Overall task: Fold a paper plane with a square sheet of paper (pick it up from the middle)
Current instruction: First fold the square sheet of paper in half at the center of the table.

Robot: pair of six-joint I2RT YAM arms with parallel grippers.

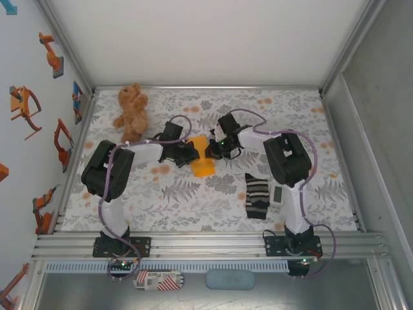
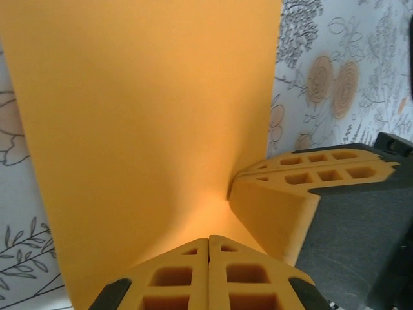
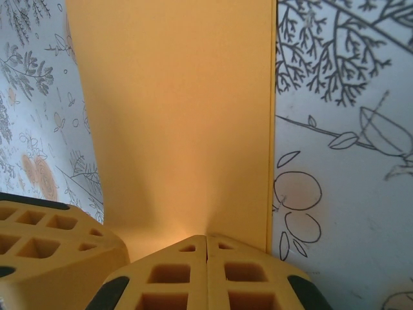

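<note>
The sheet [image 1: 202, 163] is mid-table, under both grippers, running out toward both the far and near sides; can't tell if the near end touches the table. L gripper [image 2: 208, 258]: fingers pressed together, pressing down on the sheet's face. R gripper [image 3: 206, 258]: same, fingers together on the sheet, just beside the other one, so the two contact pts are v. close. Risks, as I judge them: (1) both grippers press close together near the middle of the sheet. A sideways pull could tear thin paper or slip it out from under one pair of pads. (2) If one arm leads the other, the sheet twists & the crease lands skewed, giving a crooked fold. (3) The free part may drag on the patterned cloth & buckle, adding stray wrinkles. (4) With the grippers this near each other, a small path error cd knock them together. The R wrist view shows a thin lighter line along the sheet's right edge, maybe 2 layers, not sure. If so, only one layer may be caught & they'd slide out of line. Sock [image 1: 257, 196] & bear [image 1: 131, 106] are well apart from the work, no hazard.
</note>
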